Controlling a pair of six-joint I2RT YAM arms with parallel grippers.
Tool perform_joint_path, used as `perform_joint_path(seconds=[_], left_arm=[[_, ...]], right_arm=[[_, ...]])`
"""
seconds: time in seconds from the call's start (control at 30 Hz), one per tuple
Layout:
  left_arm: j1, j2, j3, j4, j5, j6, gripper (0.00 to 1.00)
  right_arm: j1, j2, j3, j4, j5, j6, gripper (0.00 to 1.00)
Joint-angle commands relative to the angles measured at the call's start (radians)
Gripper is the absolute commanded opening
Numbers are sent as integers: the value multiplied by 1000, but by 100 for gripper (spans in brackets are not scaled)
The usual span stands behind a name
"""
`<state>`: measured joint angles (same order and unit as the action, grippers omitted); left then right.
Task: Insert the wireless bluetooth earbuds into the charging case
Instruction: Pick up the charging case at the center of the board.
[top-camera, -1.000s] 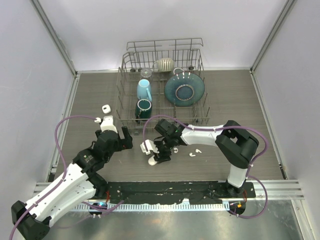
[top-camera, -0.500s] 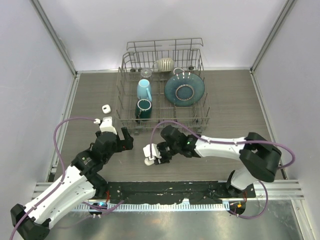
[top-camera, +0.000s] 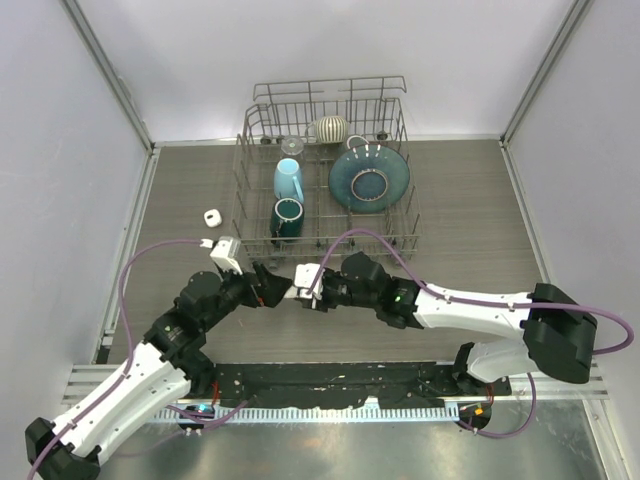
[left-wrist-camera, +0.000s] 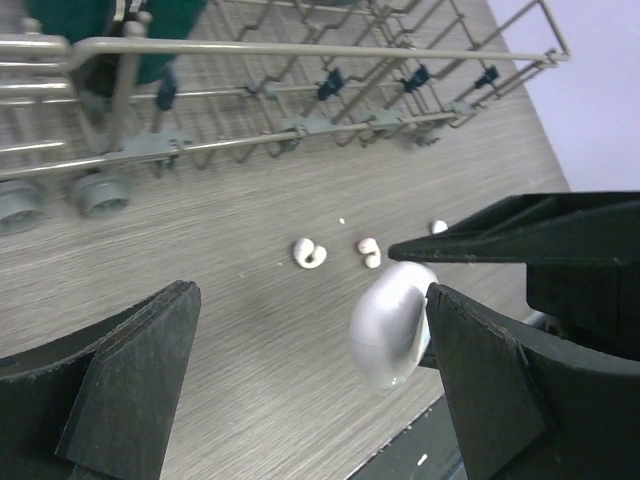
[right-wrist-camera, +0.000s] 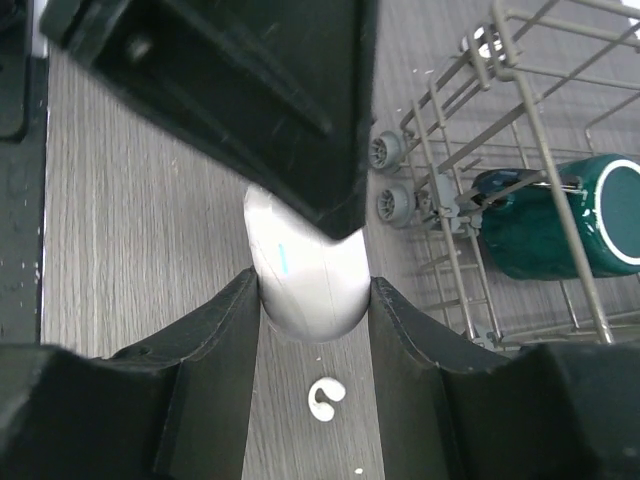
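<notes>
The case (right-wrist-camera: 305, 275) was a smooth, glossy white oval with a small blue mark on one side. It was clamped between the fingers of the right gripper (right-wrist-camera: 305, 290), raised off the table (left-wrist-camera: 220, 330). Three earbuds (left-wrist-camera: 310, 253) showed in the left wrist view, tiny white curled pieces. They lay loose on the wood in a rough row beyond the case, near one another but apart. In the right wrist view one lay directly under the case.

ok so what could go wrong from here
The right hand grips the smooth rounded case only by its sides, so the open left hand nudging it could make it slip out. The earbuds lie loose on the table just below; a dropped case might scatter them toward the rack.
</notes>
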<state>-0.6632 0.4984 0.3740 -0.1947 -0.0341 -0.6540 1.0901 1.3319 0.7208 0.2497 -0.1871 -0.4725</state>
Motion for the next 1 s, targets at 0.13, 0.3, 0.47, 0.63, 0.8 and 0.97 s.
perform_joint_path(seconds=[0.13,0.3,0.47,0.63,0.8,0.97], left_arm=[[5,72,-30,267,191,-16,100],[5,86,-38,314,232,-15,90],[5,80,-50,337,243,-19,61],[5,101,-46,337,267,-13,30],[5,101,-47,341,266,-6,0],[5,97,-43,330,248,27,0]], right_arm=[[22,-65,-21,197,123,133,1],[22,-73,-29,206,138,137,1],[24,-91,-47,227,133,140,1],[24,-105,-78,273,149,138,1],[22,-115,-90,304,176,147,1],[22,-126,-81,318,308,247,48]])
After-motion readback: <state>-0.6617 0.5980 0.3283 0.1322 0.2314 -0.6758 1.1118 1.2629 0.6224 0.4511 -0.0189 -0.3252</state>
